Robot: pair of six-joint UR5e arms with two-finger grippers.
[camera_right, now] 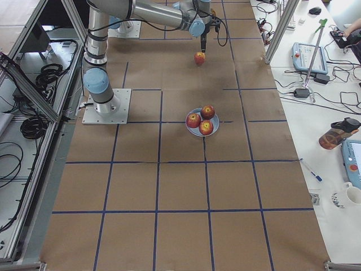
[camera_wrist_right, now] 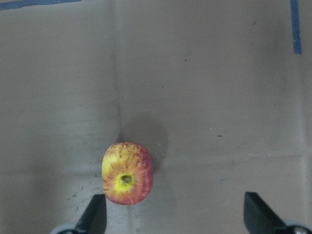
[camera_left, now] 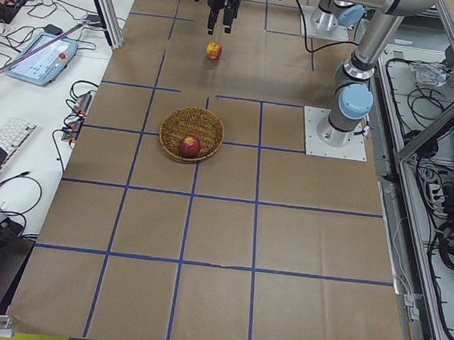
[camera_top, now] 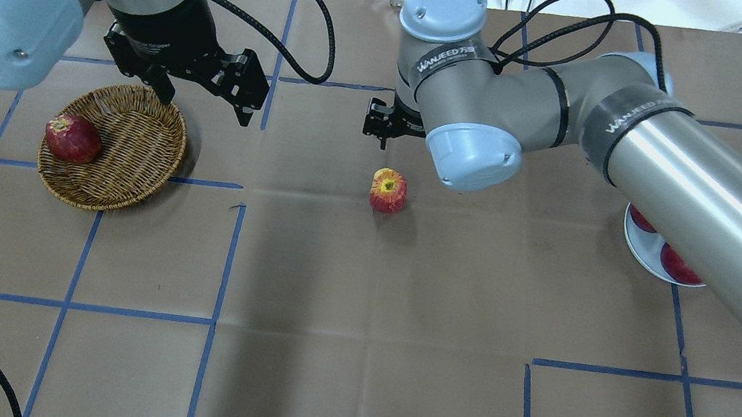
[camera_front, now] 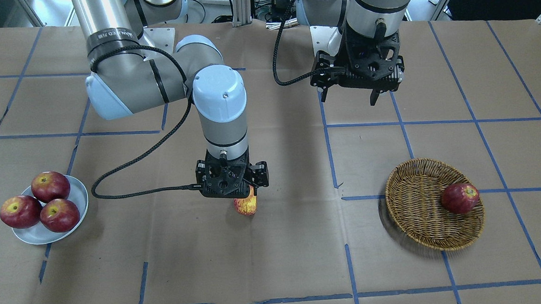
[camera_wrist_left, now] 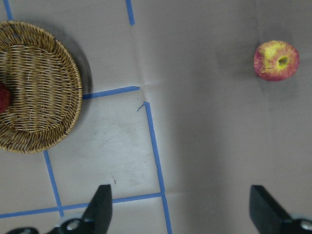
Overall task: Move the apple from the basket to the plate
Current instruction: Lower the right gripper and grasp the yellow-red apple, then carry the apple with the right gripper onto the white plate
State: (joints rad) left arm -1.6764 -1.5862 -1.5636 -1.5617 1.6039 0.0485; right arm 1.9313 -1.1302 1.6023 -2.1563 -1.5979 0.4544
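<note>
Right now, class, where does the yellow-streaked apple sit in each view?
Front-facing: apple low centre, under the right jaws.
Overhead: apple just above centre.
Exterior left: apple top, left of centre.
Exterior right: apple top, right of centre.
Left wrist: apple upper right.
Right wrist: apple lower left of centre.
Landmark: the basket, seen in four views; absent from exterior right and right wrist.

This is looking like a robotics lab: the left arm [camera_left: 352,102] and right arm [camera_right: 96,79] are standing on metal plates [camera_left: 314,146] on a table [camera_left: 221,234] papered in brown and gridded with blue tape [camera_left: 218,265]; a teach pendant [camera_left: 41,56], keyboard [camera_left: 9,137] and cables [camera_left: 25,6] are lying on a bench [camera_left: 9,93] along the left edge of the exterior left view, beside an aluminium post [camera_left: 104,9]
</note>
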